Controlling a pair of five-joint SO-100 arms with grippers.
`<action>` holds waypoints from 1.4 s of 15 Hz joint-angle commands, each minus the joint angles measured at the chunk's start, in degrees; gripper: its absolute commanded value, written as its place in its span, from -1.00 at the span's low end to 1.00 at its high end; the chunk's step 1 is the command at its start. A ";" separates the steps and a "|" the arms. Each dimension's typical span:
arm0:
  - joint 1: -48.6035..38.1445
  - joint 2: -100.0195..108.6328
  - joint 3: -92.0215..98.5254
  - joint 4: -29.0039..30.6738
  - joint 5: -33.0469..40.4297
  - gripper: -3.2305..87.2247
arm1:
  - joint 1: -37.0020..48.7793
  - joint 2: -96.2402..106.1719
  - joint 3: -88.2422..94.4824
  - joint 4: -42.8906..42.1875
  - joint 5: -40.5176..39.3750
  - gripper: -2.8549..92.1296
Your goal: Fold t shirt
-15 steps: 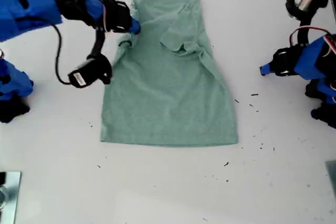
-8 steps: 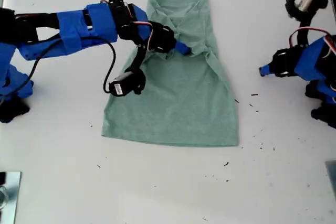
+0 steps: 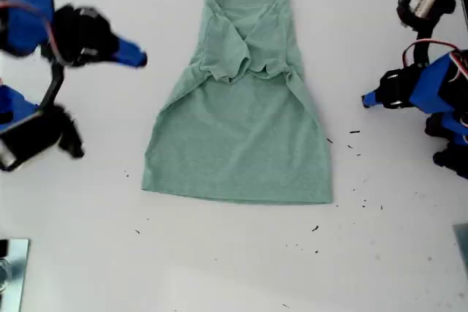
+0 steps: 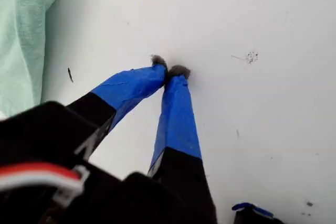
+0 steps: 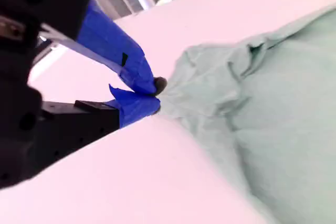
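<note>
The t shirt lies flat on the white table, about the middle of it in the exterior view. Its neck points to the far edge and its hem to the near one. Both short sleeves are turned in over the chest and meet in a rumpled bunch just below the neck. The lower body is smooth.

My first gripper hangs well apart from the t shirt, off its side toward the exterior view's right. The blue pincer tips are pressed together on nothing. In its own view the tips touch over bare table. Only a strip of the cloth shows at the frame's edge.

My second gripper is off the t shirt's other side, level with the folded sleeves and clear of the cloth. It is smeared with blur. In its own view the tips look drawn together and empty, though the blur makes this hard to judge.

Dark specks dot the table between the t shirt and my first gripper. A shiny grey thing, cut off by the frame, sits well away from the hem.
</note>
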 commanded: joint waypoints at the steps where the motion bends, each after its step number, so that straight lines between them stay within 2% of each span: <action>1: 13.27 40.96 49.57 -8.00 -20.30 -0.93 | -1.14 0.18 0.62 -0.26 1.23 -0.89; 3: 11.16 48.78 55.28 -7.29 -17.75 -0.93 | -1.41 0.09 1.49 -0.44 2.72 -0.89; 5: 7.65 47.37 54.67 -7.91 -14.41 -0.93 | -2.72 -7.73 -12.66 6.86 4.39 -0.88; 7: 7.65 47.55 54.93 -8.09 -14.24 -0.93 | -10.46 -31.73 -49.13 23.55 5.63 -0.35; 8: 7.82 47.64 55.02 -8.09 -14.15 -0.93 | -14.50 -41.04 -63.28 27.77 5.63 -0.19; 10: 8.17 47.72 55.02 -8.09 -14.15 -0.93 | -20.21 -51.77 -75.06 29.79 7.82 -0.16; 14: 8.35 47.90 55.11 -8.09 -14.15 -0.93 | -26.98 -56.51 -68.73 24.43 13.71 -0.21; 21: 8.96 47.90 55.11 -8.09 -14.15 -0.93 | -22.41 -49.92 -39.20 0.35 11.69 -0.32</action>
